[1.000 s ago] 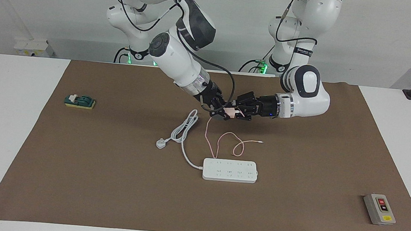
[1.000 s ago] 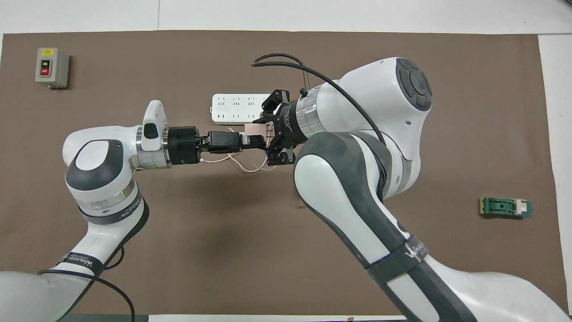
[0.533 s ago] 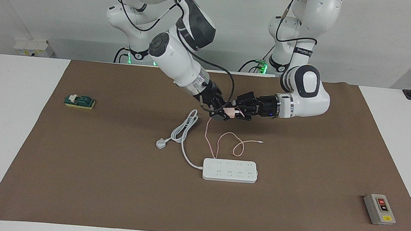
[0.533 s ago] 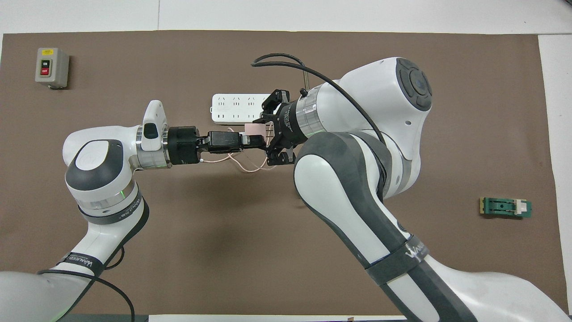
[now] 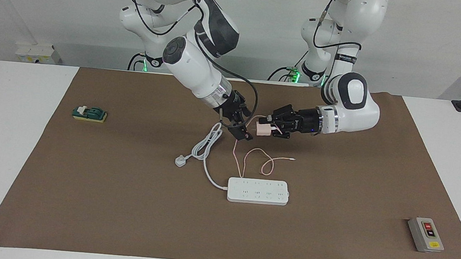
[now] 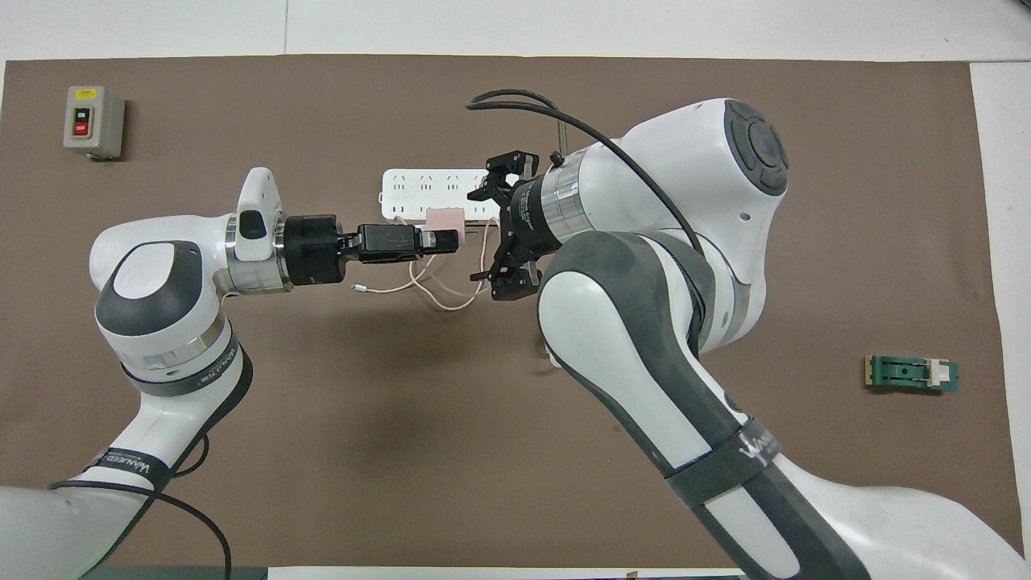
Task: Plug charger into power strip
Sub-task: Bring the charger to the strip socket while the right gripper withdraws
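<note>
The charger (image 5: 262, 129), a small pink cube with smooth flat sides, is held in the air near the middle of the facing view; it is pinched by the left gripper (image 5: 270, 129), which comes in sideways from the arm on that view's right; the fingers are closed tight on the cube, most likely so that the metal prongs can be turned down toward a socket. The right gripper (image 5: 242, 127) is seen just beside the cube, toward the middle left of the frame; its fingers are spread wide apart and nothing is held in them, so the cube seems to be given over to the left one alone. A thin pink cable (image 5: 253, 158) is hung down from the cube and is laid in soft loops on the brown mat (image 5: 124, 203). The power strip (image 5: 258, 191), a flat white bar with two rows of little holes, is laid lower in the frame, under the loops; its thick white cord (image 5: 206, 148) is curled away to the middle left. The cube is not yet plugged in.
</note>
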Robot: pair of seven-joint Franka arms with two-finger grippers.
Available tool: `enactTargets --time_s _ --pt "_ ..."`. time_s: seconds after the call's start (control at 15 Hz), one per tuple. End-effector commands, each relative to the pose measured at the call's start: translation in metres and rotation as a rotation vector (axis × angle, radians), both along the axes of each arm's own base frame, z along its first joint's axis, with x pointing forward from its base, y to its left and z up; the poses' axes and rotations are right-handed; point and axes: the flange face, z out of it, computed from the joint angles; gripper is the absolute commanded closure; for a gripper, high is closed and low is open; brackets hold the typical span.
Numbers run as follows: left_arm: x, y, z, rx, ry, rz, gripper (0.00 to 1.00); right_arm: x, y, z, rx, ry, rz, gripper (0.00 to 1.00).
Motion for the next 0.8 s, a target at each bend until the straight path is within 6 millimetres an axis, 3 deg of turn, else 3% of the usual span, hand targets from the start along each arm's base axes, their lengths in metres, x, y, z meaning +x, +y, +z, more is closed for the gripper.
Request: enactTargets --time_s 0.0,0.27,0.47,0.6,0.73 --pt "0.004 0.02 0.009 0.05 -0.061 -0.003 1.0 0.016 -0.035 0.006 -0.048 -0.002 -0.029 0.0" --pt "0.017 0.045 0.019 0.153 -0.125 -0.001 1.0 0.039 -0.095 0.029 -0.093 -0.056 0.034 0.0" --pt "0.034 0.062 0.041 0.309 -0.225 -0.07 1.0 0.05 -0.129 0.038 -0.117 -0.107 0.073 0.0" --pt "0.043 0.065 0.062 0.427 -0.304 -0.147 1.0 0.053 -0.15 0.042 -0.149 -0.155 0.118 0.0" --pt "0.04 0.063 0.066 0.527 -0.346 -0.227 1.0 0.054 -0.173 0.044 -0.185 -0.184 0.176 0.0"
